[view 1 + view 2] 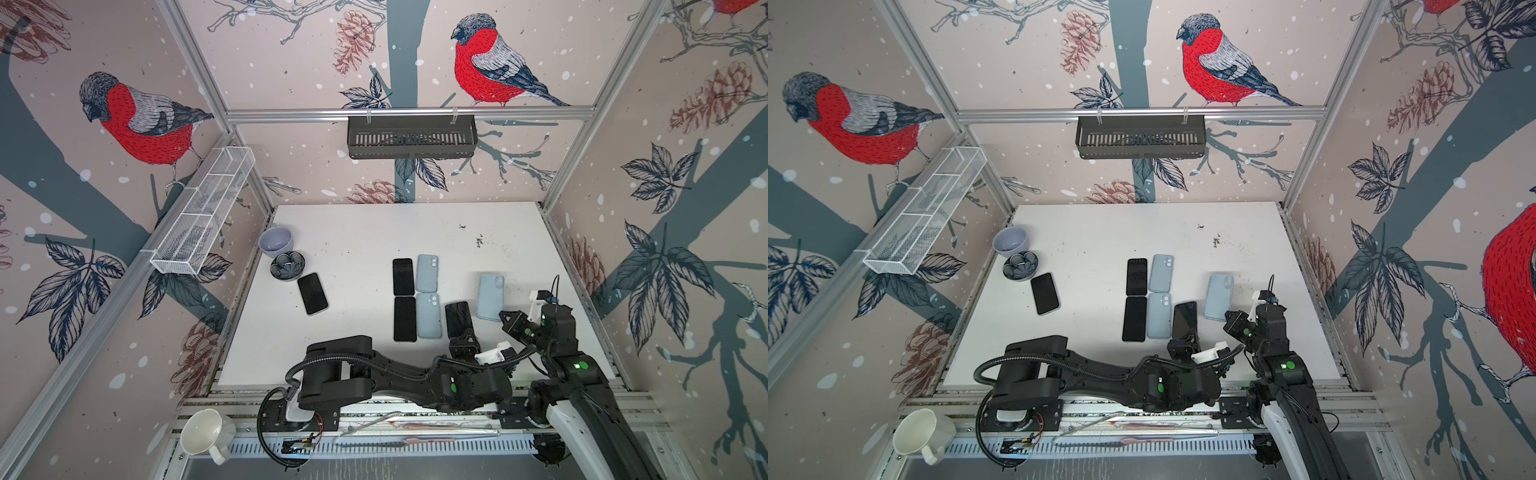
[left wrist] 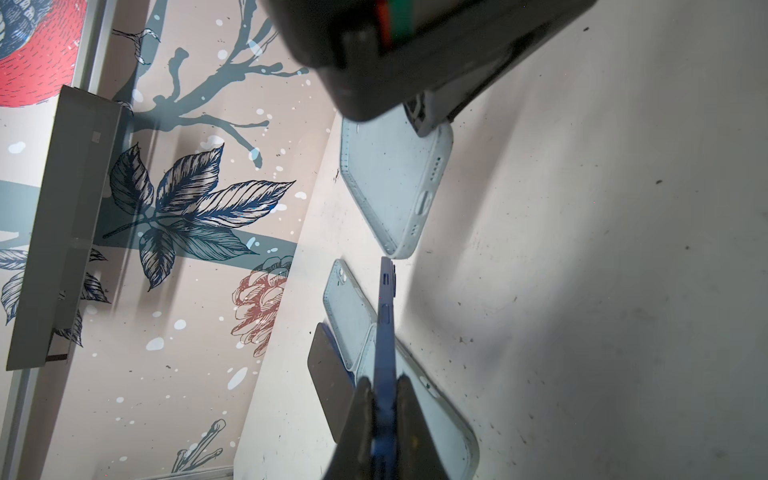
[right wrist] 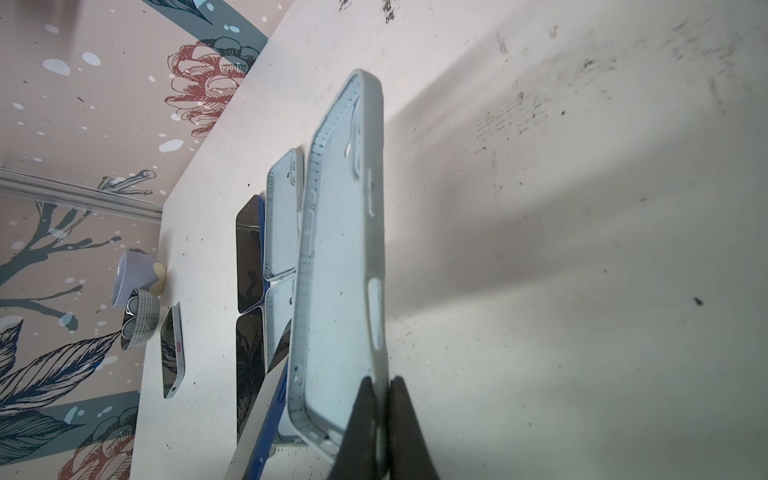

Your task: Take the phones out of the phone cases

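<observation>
Now L hand (image 2: 384,390) grips phone (image 2: 385,316), R hand (image 3: 384,386) grips case (image 3: 340,270).

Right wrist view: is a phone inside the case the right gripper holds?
No: the case clamped in the right gripper shows only its bare light-blue inner face.

We see the phone (image 1: 458,318), dark glass in a blue frame, out of its case and pinched at its near end by the left gripper (image 2: 384,386), screen facing upward, close to the front edge of the table (image 1: 365,232). Just to its right the phone case (image 1: 490,297), pale blue and empty, is gripped by its near rim in the right gripper (image 3: 382,386), toward the right edge.
</observation>
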You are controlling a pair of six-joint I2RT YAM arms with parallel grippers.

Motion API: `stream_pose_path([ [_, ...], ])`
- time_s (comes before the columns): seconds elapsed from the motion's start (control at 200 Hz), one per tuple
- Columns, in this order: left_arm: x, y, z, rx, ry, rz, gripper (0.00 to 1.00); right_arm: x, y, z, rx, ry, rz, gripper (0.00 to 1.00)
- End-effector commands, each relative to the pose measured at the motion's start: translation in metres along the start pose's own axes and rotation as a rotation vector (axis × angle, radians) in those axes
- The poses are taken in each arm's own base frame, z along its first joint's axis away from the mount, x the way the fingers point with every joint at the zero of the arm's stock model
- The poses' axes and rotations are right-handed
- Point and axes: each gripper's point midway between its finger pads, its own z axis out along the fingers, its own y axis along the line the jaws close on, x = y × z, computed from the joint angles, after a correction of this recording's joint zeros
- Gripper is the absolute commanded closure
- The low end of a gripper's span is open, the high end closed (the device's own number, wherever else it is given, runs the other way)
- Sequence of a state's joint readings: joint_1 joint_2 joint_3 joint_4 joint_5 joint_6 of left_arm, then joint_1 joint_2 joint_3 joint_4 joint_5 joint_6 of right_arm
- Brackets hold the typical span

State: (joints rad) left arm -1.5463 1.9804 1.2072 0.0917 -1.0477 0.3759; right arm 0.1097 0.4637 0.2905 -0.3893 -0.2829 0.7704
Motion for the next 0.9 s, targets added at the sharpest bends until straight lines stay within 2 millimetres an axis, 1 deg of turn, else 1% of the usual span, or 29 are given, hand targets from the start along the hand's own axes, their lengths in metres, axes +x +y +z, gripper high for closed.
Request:
stream_pose_path([
  [0.0, -0.001, -0.006, 0.008, -0.01, 0.007, 0.014, 1.0, 0.007, 0.003, 0.004, -0.041, 0.035, -0.012, 0.99],
  [0.11, 0.0, -0.015, 0.013, 0.0, 0.014, 0.028, 1.0, 0.008, 0.003, 0.004, -0.048, 0.039, -0.008, 1.0],
  [0.28, 0.003, -0.024, 0.021, 0.01, 0.027, 0.047, 1.0, 0.008, 0.004, 0.003, -0.052, 0.042, -0.016, 0.99],
  [0.48, 0.015, -0.036, 0.033, 0.023, 0.063, 0.073, 1.0, 0.013, 0.002, 0.005, -0.053, 0.056, -0.019, 0.99],
  [0.52, 0.016, -0.037, 0.035, 0.022, 0.068, 0.075, 0.97, 0.013, 0.001, 0.005, -0.049, 0.057, -0.019, 0.99],
  [0.635, 0.016, -0.041, 0.037, 0.03, 0.069, 0.073, 0.82, 0.013, 0.0, 0.006, -0.045, 0.055, -0.017, 0.99],
  [0.7, 0.016, -0.041, 0.04, 0.032, 0.068, 0.06, 0.75, 0.013, 0.0, 0.006, -0.045, 0.057, -0.019, 0.99],
  [0.74, 0.016, -0.041, 0.042, 0.034, 0.07, 0.05, 0.73, 0.014, 0.0, 0.007, -0.047, 0.063, -0.02, 0.99],
  [0.811, 0.016, -0.043, 0.045, 0.049, 0.073, 0.034, 0.73, 0.014, 0.0, 0.008, -0.048, 0.07, -0.025, 0.99],
  [0.896, 0.017, -0.045, 0.047, 0.049, 0.077, 0.031, 0.66, 0.015, 0.0, 0.008, -0.049, 0.073, -0.029, 0.99],
])
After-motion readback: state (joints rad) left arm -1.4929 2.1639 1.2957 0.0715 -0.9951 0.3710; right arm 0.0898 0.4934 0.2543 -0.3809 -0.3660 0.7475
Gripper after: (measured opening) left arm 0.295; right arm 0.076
